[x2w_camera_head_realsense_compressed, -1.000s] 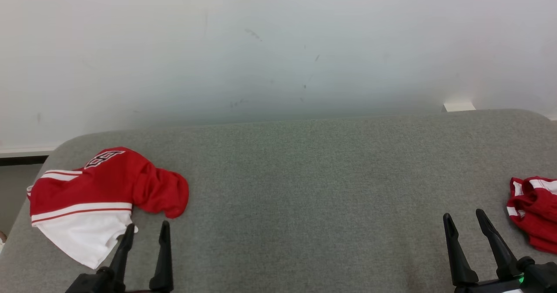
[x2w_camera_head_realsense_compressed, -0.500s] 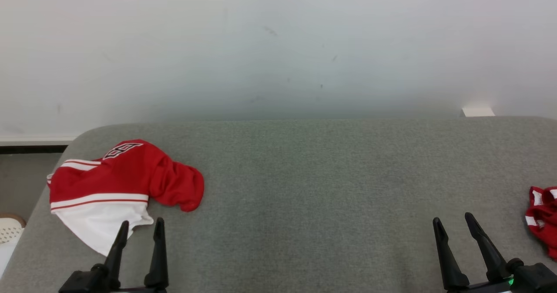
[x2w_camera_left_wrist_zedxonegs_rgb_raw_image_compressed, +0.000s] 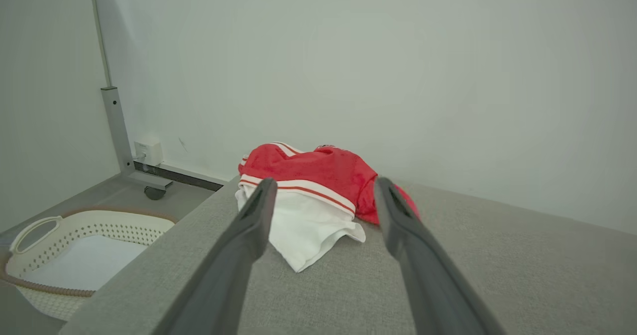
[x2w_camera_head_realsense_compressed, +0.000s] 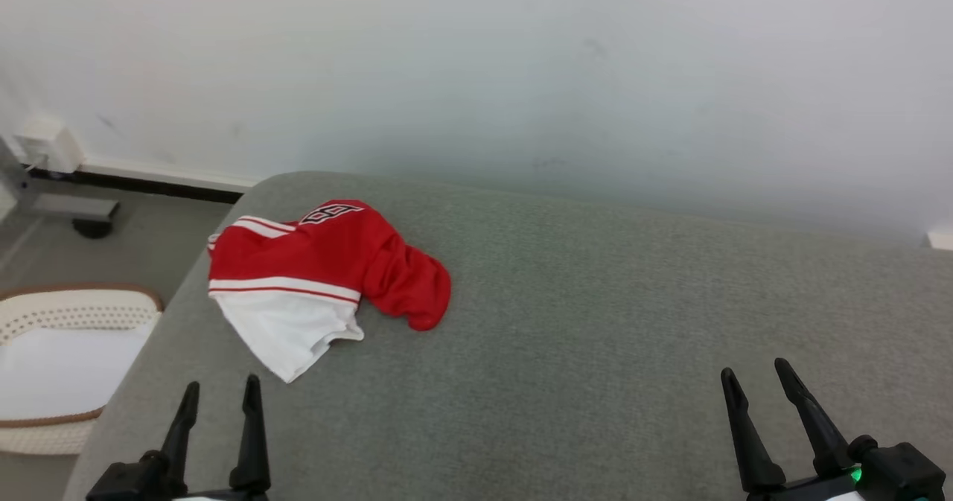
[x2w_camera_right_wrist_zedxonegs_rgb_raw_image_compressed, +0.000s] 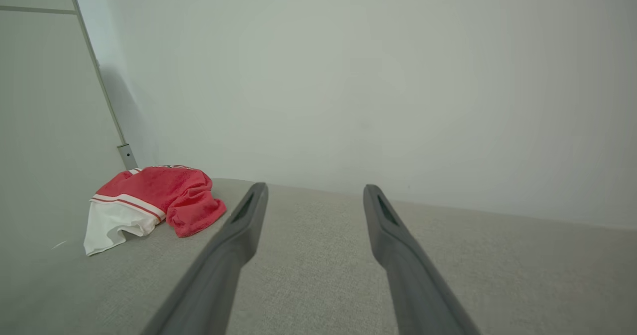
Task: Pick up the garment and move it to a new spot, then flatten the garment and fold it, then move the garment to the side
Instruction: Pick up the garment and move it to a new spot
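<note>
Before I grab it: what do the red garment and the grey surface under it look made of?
Red and white garment: looks like thin synthetic sports mesh, matte, going by its fine pitted texture and soft folds; not certain. Grey surface: seems woven upholstery fabric, matte, with a visible coarse weave and rounded edge.

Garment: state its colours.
The garment is red with white stripes and a white end; head view shows it best.

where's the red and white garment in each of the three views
Head view: garment left of centre, near the far left corner of the grey surface.
Left wrist view: garment in the middle of the picture, on that same corner.
Right wrist view: garment at mid left.
Shared landmark: the grey surface under it, with the pale wall behind.
</note>
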You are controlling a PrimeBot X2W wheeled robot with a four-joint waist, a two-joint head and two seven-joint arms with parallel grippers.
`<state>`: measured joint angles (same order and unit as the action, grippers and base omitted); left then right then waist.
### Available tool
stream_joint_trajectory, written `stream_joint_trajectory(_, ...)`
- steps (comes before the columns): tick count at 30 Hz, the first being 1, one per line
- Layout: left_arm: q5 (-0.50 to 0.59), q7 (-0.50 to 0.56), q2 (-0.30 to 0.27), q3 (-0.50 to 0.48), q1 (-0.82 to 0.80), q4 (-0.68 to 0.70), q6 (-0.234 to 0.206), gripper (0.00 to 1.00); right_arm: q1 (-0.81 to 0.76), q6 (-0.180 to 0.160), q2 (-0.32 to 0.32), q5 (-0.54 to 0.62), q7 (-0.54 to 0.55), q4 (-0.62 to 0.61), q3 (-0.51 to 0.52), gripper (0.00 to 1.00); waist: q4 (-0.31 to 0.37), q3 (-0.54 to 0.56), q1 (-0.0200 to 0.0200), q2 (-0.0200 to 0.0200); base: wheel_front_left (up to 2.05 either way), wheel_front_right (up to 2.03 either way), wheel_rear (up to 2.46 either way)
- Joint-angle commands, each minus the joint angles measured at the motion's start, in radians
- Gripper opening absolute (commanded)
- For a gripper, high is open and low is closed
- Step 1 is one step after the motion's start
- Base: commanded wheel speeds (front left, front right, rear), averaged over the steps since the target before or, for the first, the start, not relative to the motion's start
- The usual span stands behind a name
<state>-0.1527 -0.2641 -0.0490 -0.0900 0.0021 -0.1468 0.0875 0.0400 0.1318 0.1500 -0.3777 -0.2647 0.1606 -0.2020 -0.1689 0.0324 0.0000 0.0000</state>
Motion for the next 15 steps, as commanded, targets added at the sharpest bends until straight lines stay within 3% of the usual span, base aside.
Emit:
stream_joint_trajectory(1,0.002,0.000,-0.003,-0.003,-0.009,-0.001,0.001,1.00,0.011,-0.002,-0.002,-0.009,0.001,-0.002,0.001,1.00,-0.040,-0.006,0.0000,0.0000,0.00,0.00,0.00)
stream_joint_trajectory(7,0.007,0.000,-0.003,-0.014,-0.021,-0.014,0.010,1.00,0.015,-0.002,-0.009,-0.001,0.001,-0.003,0.001,1.00,-0.078,-0.012,0.0000,0.0000,0.00,0.00,0.00)
stream_joint_trajectory(15,-0.051,0.000,-0.003,-0.026,-0.053,-0.058,0.014,1.00,0.024,-0.002,-0.015,-0.040,0.001,-0.018,-0.009,1.00,-0.059,-0.017,0.0000,0.0000,0.00,0.00,0.00)
